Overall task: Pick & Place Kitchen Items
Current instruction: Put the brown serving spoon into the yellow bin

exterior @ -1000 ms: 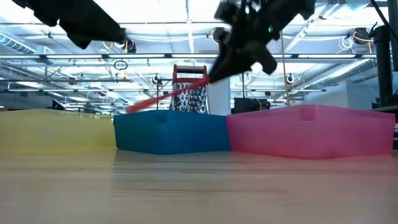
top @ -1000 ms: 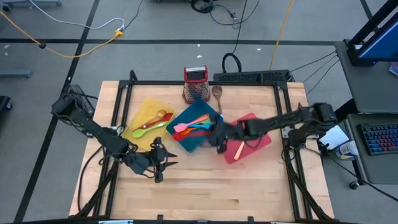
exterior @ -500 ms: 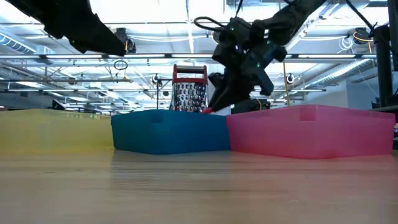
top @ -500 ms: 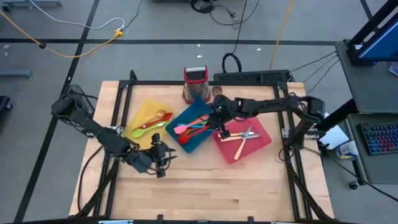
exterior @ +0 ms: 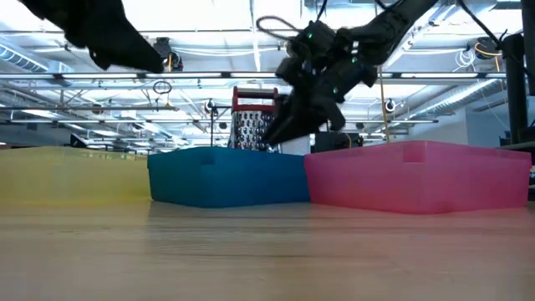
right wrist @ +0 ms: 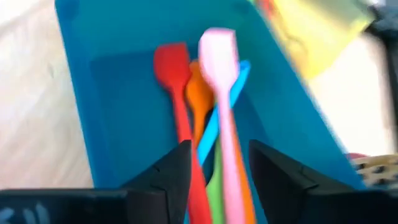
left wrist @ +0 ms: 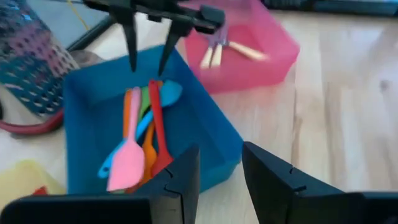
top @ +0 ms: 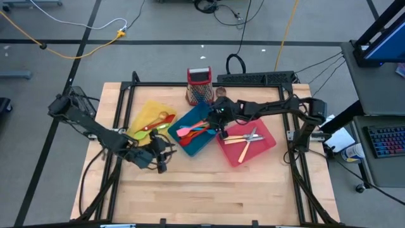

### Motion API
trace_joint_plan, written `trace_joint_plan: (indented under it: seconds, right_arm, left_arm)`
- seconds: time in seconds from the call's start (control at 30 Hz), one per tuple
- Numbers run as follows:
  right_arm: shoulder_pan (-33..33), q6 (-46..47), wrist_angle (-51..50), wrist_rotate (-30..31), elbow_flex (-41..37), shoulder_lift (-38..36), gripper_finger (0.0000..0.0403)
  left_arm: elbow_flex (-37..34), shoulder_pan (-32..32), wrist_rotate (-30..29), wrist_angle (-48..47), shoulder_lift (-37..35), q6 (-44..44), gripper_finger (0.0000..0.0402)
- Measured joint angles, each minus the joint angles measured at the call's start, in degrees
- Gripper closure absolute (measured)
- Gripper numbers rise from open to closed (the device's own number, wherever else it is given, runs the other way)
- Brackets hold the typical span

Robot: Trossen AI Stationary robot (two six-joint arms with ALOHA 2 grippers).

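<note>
The blue tray (top: 196,131) holds several plastic utensils: a red spatula (right wrist: 177,93), a pink one (right wrist: 219,68), an orange, a blue and a green one, lying side by side on its floor. My right gripper (top: 220,126) hangs open and empty over the tray's right end; it also shows in the left wrist view (left wrist: 149,53). My left gripper (top: 162,152) is open and empty above the bare table, near the tray's near corner. The yellow tray (top: 152,120) holds a green spoon, a red one and a wooden one. The pink tray (top: 248,142) holds pale-handled cutlery.
A red-topped metal grater (top: 199,86) stands behind the blue tray at the table's far edge. The three trays sit side by side across the table's middle. Bare wood lies along the near half of the table (top: 202,190).
My right gripper has carried the red spatula from the trays' near side toward the far edge, lowered it into the blue tray and let go; the spatula now lies among the others. My left gripper has crept toward the table's far edge.
</note>
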Motion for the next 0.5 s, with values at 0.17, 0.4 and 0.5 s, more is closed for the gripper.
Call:
trace_joint_plan:
  seconds: [0.17, 0.4, 0.5]
  right_arm:
    - [1.0, 10.1, -0.1, 0.0, 0.0, -5.6, 0.0244]
    - [3.0, 23.0, -4.7, -0.1, 0.1, -17.2, 0.0256]
    - [3.9, 22.2, -8.6, -0.1, 0.1, -22.1, 0.0266]
  left_arm:
    - [0.0, -0.3, -0.7, -7.5, -11.2, 0.6, 0.0277]
    - [0.0, -0.6, -2.3, -20.8, -25.3, 6.1, 0.0277]
    - [0.0, -0.6, -2.4, -22.7, -28.3, 10.5, 0.0277]
